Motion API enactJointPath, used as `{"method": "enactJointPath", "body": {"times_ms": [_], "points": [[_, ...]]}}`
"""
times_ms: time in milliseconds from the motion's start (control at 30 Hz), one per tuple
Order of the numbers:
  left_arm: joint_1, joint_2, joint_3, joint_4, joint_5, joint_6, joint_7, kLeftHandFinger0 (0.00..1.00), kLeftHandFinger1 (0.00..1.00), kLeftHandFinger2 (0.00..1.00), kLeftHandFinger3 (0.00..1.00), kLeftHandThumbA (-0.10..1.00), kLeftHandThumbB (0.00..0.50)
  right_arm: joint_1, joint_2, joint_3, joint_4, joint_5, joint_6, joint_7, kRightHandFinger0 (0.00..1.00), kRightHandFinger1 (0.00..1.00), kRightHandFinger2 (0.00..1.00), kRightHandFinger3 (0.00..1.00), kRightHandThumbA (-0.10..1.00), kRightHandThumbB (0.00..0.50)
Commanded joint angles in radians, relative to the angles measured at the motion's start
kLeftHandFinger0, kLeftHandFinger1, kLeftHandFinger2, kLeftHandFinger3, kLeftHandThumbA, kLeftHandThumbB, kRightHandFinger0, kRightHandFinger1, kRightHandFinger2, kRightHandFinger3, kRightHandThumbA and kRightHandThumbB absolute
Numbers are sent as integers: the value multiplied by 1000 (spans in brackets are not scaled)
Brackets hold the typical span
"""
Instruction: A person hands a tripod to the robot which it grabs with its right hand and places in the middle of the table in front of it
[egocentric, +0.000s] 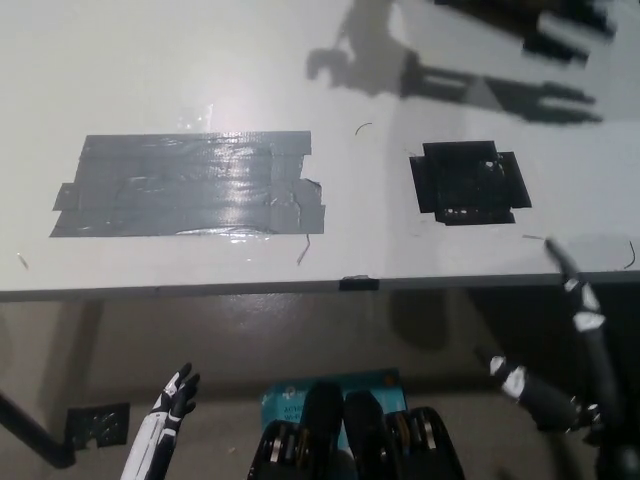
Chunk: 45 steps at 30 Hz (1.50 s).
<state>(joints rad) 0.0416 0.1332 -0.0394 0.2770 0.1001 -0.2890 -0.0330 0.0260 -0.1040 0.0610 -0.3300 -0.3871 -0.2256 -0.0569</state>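
A dark, blurred long shape (560, 28) reaches in at the top right edge above the white table (300, 60); it looks like the tripod's legs. Its shadow (450, 80) falls on the tabletop just below it. My black right hand (575, 350) is at the lower right, below the table's front edge, open with its fingers spread and pointing up toward the table. Nothing is in it. My white left hand (170, 405) rests low at the lower left, under the table edge, with fingers straight and holding nothing.
A large patch of grey tape (190, 185) covers the table's left middle. A smaller black tape patch (468, 182) lies to the right of centre. The table's front edge (300, 287) runs across the picture. A teal object (290, 398) sits on the floor below.
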Motion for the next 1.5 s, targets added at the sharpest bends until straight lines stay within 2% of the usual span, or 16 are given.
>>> {"method": "enactJointPath", "body": {"times_ms": [0, 233, 300, 667, 833, 933, 1067, 1200, 1367, 1467], "points": [[-1, 20, 0, -24, 20, -45, 4, 1000, 1000, 1000, 1000, 1000, 294, -230, -2, -80, -314, -308, 128, 48, 1000, 1000, 1000, 1000, 881, 368], [3, 17, 2, -37, 13, -28, 2, 1000, 1000, 1000, 1000, 1000, 296, -411, -17, -79, -247, -452, 248, 116, 1000, 1000, 1000, 1000, 924, 371], [3, 17, 1, -38, 13, -29, 1, 1000, 1000, 1000, 1000, 1000, 295, -495, -38, -66, -174, -493, 308, 161, 1000, 1000, 1000, 1000, 947, 358], [-16, 21, -3, -21, 21, -44, 1, 1000, 1000, 1000, 1000, 1000, 282, -792, -126, 0, 229, -507, 408, 189, 1000, 1000, 1000, 1000, 941, 405], [-22, 21, -4, -19, 25, -48, 2, 1000, 1000, 1000, 1000, 1000, 278, -905, -145, 38, 422, -499, 438, 173, 1000, 1000, 1000, 1000, 893, 419], [-27, 21, -5, -14, 23, -51, -1, 1000, 1000, 1000, 1000, 1000, 281, -999, -157, 67, 586, -499, 448, 158, 1000, 1000, 1000, 1000, 938, 457], [-29, 18, -6, -23, 18, -39, -4, 1000, 1000, 1000, 1000, 1000, 294, -1081, -166, 90, 727, -477, 445, 147, 1000, 1000, 1000, 1000, 946, 461], [-37, 21, -9, -14, 15, -52, -6, 1000, 1000, 1000, 1000, 1000, 301, -1149, -172, 112, 829, -433, 446, 190, 1000, 1000, 1000, 1000, 995, 497], [-54, 27, -12, -6, 12, -54, -13, 1000, 1000, 1000, 1000, 1000, 295, -1212, -169, 96, 880, -317, 474, 332, 1000, 1000, 1000, 1000, 1000, 500], [-51, 32, -17, -13, 9, -52, -22, 1000, 1000, 1000, 1000, 1000, 287, -1248, -157, 102, 912, -297, 488, 349, 1000, 1000, 1000, 1000, 907, 500]]}}
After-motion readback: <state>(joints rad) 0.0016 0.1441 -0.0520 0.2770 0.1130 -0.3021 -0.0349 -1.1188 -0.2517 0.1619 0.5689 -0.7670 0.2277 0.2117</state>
